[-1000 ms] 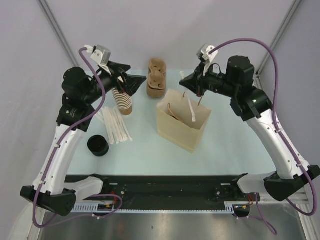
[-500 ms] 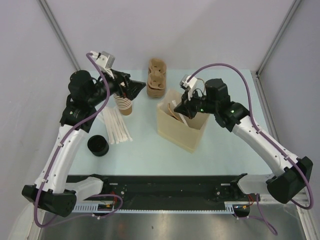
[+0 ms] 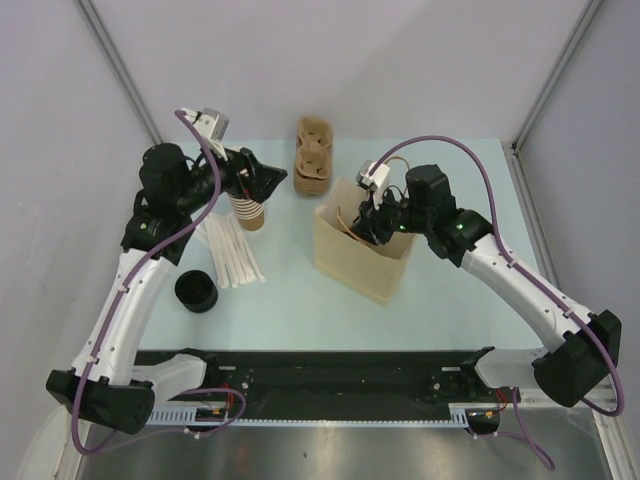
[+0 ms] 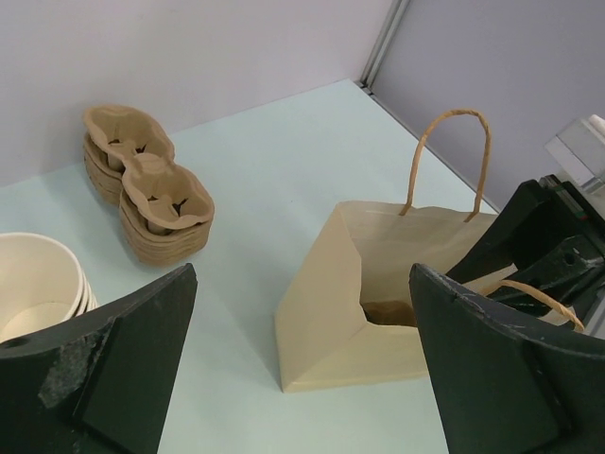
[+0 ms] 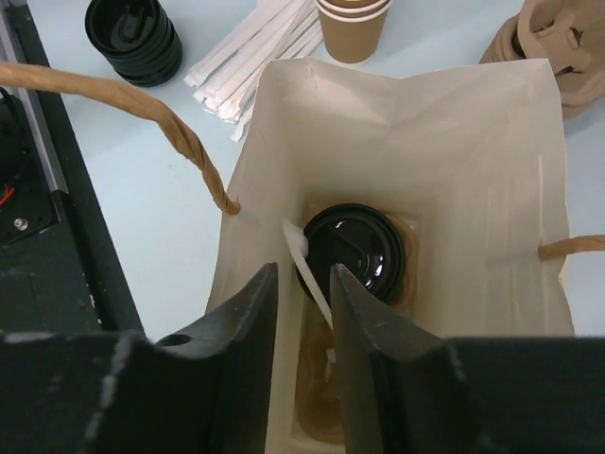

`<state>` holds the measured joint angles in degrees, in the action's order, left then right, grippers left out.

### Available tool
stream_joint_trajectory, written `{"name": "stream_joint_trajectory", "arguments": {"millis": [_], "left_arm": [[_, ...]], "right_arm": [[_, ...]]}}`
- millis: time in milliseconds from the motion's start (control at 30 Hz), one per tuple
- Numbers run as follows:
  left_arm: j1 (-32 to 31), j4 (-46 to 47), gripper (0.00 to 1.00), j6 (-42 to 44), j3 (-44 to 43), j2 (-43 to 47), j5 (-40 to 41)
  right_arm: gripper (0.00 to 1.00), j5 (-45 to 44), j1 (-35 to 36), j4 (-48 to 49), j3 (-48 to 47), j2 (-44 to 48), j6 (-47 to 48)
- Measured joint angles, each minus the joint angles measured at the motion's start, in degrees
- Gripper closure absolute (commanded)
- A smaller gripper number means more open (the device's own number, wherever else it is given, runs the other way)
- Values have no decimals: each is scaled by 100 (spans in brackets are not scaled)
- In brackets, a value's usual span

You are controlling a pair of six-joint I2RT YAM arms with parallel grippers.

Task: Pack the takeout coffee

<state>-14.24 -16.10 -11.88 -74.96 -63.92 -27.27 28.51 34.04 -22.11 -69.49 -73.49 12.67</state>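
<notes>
The small brown paper cup with the round black plastic lid (image 5: 354, 253) sits at the bottom of the tan paper bag with twisted handles (image 5: 492, 180), right below the right gripper (image 5: 304, 284). That gripper hangs over the bag mouth, fingers slightly parted and opening, having let go of a thin white paper-wrapped stick (image 5: 310, 276) in the bag. The left gripper (image 4: 301, 374) is spread wide and empty above the pale blue desk (image 4: 255, 180).

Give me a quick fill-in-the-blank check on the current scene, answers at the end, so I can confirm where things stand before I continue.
1. The lidded takeout coffee sits inside the paper ____.
2. The right gripper has let go of a white wrapped ____ in the bag.
3. The left gripper hovers with its jaws ____, gripping nothing.
4. The pile of loose lids on the table is ____ in colour.

Missing words: bag; straw; open; black
</notes>
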Motion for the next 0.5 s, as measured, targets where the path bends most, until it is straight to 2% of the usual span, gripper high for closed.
{"name": "stream_joint_trajectory", "arguments": {"millis": [367,500], "left_arm": [[262,-350,0,101,-44,-35,-68],[413,-678,1,264,-376,-181,-166]], "right_arm": [[38,-297,-2,192,-37,391,-146],[30,-573,-105,203,-411,605,-260]]}}
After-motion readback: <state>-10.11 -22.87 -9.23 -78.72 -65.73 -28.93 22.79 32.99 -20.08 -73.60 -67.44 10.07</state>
